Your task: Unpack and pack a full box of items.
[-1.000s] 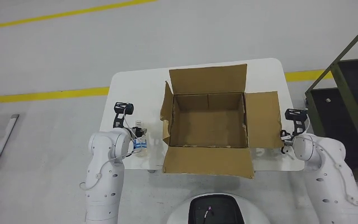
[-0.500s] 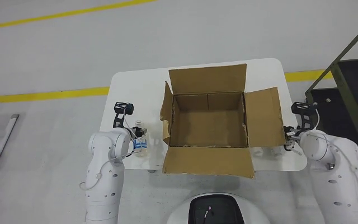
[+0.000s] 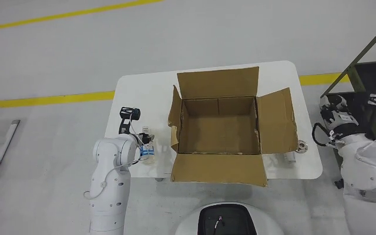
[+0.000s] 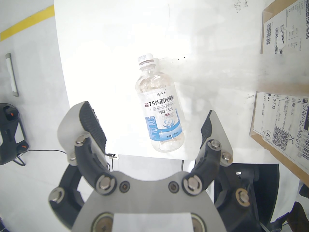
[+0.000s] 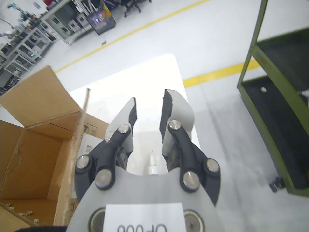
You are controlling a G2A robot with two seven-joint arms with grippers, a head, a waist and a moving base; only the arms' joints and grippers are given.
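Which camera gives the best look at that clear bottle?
The left wrist view: the whole bottle, cap to base, lies below the open left gripper. The top view shows it small, partly under that gripper.

Parts cut off or unresolved.
Box [image 4: 280, 112] is cut by the edge in both wrist views; a small round item [image 3: 301, 145] at the desk [image 3: 141, 88] edge is too small to identify.
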